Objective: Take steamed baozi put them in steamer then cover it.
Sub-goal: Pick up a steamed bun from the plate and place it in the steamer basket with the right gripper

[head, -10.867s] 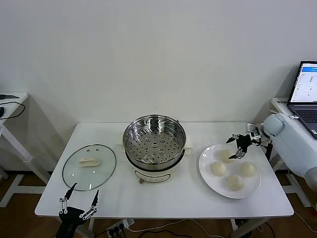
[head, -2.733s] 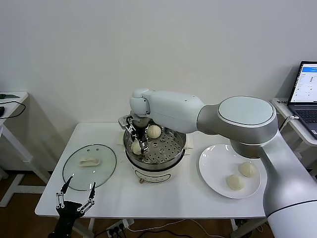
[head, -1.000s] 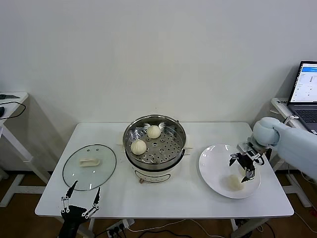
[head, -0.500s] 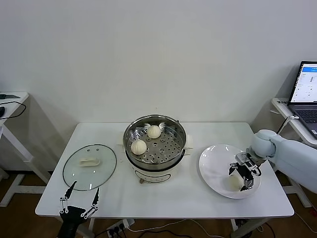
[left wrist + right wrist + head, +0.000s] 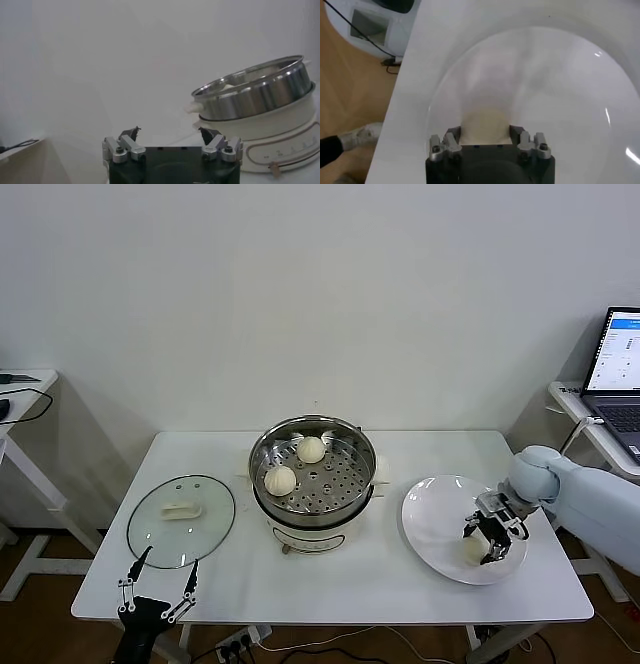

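**Steel pot holds two buns while the right gripper clamps one on the plate**

Stainless steel gleams at the middle of the white table (image 5: 330,589) in the head view: the steamer (image 5: 312,469) sits on its white base with two steamed baozi on the perforated tray, one (image 5: 311,449) toward the back and one (image 5: 280,480) at the robot's left edge. To the right, the white plate (image 5: 430,519) carries a bun (image 5: 473,551) near its front right edge, and the right gripper (image 5: 490,536) is down over it with its fingers closed against the bun's sides. Whether another bun lies on the plate cannot be told. The cover (image 5: 181,520) lies flat on the table to the left of the steamer, handle up. The left gripper (image 5: 157,589) hangs at the table's near edge in front of the cover, fingers spread and holding nothing.

A second ago the right gripper stood higher above the plate with its fingers apart; since then it has dropped onto the bun and closed. The steamer's contents, the cover and the left arm are unchanged.

A plain pale wall stands behind the table, a laptop (image 5: 620,374) on a side stand at the right.

In the left wrist view, the steamer (image 5: 257,100) on its white base stands to the right of the spread fingers.

In the right wrist view, the bun (image 5: 486,125) sits between the fingers (image 5: 450,142) on the plate (image 5: 560,90), wooden floor (image 5: 350,80) beyond the table edge.
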`<state>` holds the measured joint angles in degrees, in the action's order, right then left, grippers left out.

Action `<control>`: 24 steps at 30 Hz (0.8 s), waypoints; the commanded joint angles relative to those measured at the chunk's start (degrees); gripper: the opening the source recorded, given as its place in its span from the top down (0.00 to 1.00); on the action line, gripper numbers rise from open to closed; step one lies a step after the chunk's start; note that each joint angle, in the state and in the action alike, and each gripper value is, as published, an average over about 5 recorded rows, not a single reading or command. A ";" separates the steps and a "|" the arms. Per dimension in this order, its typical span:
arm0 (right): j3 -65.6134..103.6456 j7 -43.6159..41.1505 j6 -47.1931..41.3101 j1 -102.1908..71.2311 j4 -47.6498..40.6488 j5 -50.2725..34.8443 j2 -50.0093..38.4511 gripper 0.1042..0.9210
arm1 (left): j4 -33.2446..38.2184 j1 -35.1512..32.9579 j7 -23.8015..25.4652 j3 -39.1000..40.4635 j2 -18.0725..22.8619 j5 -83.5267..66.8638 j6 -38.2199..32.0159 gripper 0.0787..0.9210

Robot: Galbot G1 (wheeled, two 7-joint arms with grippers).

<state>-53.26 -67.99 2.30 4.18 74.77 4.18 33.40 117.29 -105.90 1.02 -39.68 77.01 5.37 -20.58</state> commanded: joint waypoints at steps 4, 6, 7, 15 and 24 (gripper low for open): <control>-4.49 -2.35 13.38 25.54 3.75 -4.13 7.36 0.33 | 0.42 -0.07 -0.01 0.25 -0.30 0.02 -0.08 0.12; -6.42 -2.00 17.63 31.13 2.57 -4.28 12.17 0.33 | 0.43 -0.10 0.00 0.30 -0.32 0.06 -0.15 0.12; -7.12 -1.82 19.18 33.11 1.91 -4.54 14.43 0.33 | 0.39 -0.11 0.00 0.32 -0.33 0.08 -0.19 0.12; -12.55 0.27 29.60 38.79 0.30 -4.83 29.20 0.32 | 0.45 -0.07 -0.03 1.12 0.17 0.81 -0.46 0.12; -14.78 1.23 36.73 31.29 5.77 3.50 34.36 0.30 | 0.60 -0.23 -0.05 1.11 -0.08 0.92 -0.63 0.12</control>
<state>-64.37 -67.62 28.70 34.60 77.59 2.47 58.11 117.77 -106.06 0.97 -38.57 76.97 6.22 -21.19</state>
